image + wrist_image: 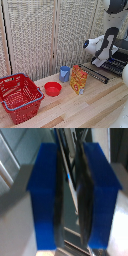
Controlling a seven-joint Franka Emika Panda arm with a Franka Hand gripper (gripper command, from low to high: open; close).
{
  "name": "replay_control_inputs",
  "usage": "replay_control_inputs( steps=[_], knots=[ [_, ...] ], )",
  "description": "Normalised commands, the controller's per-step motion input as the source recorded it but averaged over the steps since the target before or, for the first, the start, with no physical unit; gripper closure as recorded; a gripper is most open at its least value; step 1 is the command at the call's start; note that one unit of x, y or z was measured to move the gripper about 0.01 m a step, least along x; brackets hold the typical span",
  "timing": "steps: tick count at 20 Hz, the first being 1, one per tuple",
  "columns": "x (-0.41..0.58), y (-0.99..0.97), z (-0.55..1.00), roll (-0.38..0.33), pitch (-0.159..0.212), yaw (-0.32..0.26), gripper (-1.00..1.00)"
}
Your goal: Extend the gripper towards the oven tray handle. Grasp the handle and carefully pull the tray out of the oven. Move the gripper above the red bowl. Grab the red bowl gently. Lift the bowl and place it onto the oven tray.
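The dark wire tray [97, 74] sticks out of the dark oven [119, 64] at the exterior view's right, over the wooden table. My gripper [96, 63] hangs from the white arm at the tray's outer part. In the wrist view the gripper [72, 193] has its blue-tipped fingers [45, 193] drawn close together, with a thin bar of the tray pinched between them. The red bowl [52, 89] sits empty on the table, well to the exterior view's left of the gripper and apart from it.
A blue cup [65, 74] stands behind the bowl. An orange carton [78, 80] stands between the bowl and the tray. A big red mesh basket [20, 96] sits at the exterior view's left. A slatted screen [45, 35] closes the back.
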Motion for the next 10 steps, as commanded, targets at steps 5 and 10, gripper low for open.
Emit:
replay_control_inputs(
  steps=[5, 10],
  knots=[
    [0.073, 0.80, 0.00, 0.053, 0.000, -0.044, 1.00],
    [0.138, 0.89, 0.00, 0.017, 0.000, -0.070, 1.00]
  ],
)
